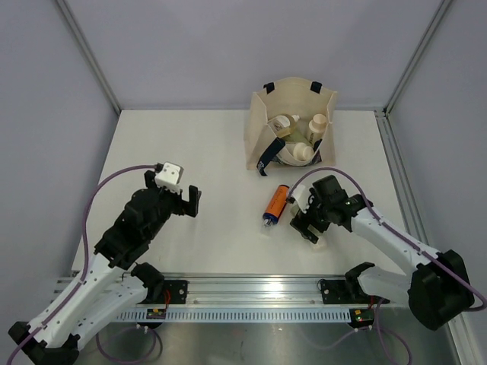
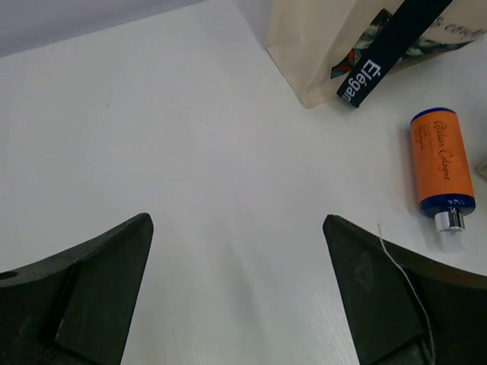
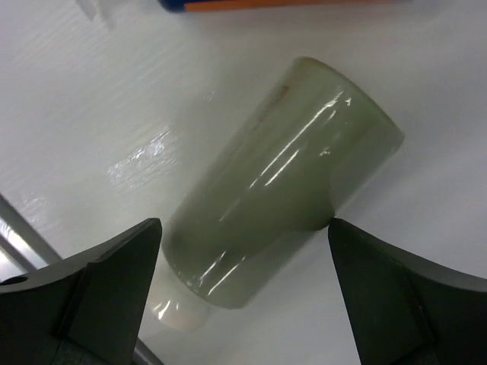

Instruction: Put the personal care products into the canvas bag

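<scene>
On the near-right tabletop (image 1: 190, 144), a skewed sage-green bottle (image 3: 281, 182) is straddled by wide-open, empty R jaws; could be rolled into the orange bottle (image 1: 276, 204) on closing. L jaws: open, empty.

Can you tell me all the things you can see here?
canvas bag: 1, beige with navy straps, back of table
bottles in the bag: at least 3 show, cream and white tops
orange bottle: 1, orange with blue end, lying before the bag
green bottle: 1, sage green, lying near the orange bottle
table: 1, white
left hand: 1, black, open, empty
right hand: 1, black, open astride green bottle
</scene>
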You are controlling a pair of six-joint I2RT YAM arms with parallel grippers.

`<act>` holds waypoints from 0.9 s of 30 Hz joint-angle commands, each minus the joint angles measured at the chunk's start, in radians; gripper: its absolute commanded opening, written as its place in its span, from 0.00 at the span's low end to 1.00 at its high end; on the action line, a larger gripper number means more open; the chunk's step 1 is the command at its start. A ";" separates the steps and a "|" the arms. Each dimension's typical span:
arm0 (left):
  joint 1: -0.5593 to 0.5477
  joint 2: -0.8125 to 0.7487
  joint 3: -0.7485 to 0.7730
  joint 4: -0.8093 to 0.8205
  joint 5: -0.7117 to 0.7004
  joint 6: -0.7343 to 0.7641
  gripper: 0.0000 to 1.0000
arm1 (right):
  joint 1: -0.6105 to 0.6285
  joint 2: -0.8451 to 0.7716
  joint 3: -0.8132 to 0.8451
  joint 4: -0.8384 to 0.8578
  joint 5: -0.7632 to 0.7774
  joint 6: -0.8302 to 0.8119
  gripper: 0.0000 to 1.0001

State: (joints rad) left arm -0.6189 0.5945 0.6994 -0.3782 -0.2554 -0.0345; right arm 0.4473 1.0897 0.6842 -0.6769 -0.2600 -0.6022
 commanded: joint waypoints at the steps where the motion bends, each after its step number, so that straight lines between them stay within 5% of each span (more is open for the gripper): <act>1: 0.004 -0.015 -0.044 -0.002 -0.025 -0.019 0.99 | 0.101 0.082 -0.026 0.164 0.195 0.143 1.00; 7: 0.004 -0.013 -0.047 -0.002 -0.059 -0.007 0.99 | 0.165 0.240 -0.022 0.212 0.312 0.140 1.00; 14: 0.004 -0.016 -0.048 -0.008 -0.061 0.002 0.99 | 0.171 0.389 0.084 0.139 0.234 0.099 0.91; 17: 0.004 -0.019 -0.049 -0.010 -0.059 0.004 0.99 | 0.171 0.406 0.103 0.096 0.186 0.062 0.64; 18: 0.004 -0.019 -0.048 -0.010 -0.058 0.005 0.99 | 0.169 0.406 0.113 0.083 0.173 0.047 0.41; 22: 0.004 -0.030 -0.049 -0.010 -0.051 0.005 0.99 | 0.153 0.360 0.118 0.037 0.156 0.019 0.00; 27: 0.004 -0.042 -0.052 -0.005 -0.022 0.008 0.99 | 0.081 0.187 0.129 -0.047 -0.003 -0.065 0.00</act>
State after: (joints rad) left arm -0.6182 0.5690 0.6453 -0.4183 -0.2855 -0.0414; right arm 0.5724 1.4071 0.7773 -0.6487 -0.1349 -0.5865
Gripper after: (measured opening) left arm 0.984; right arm 0.770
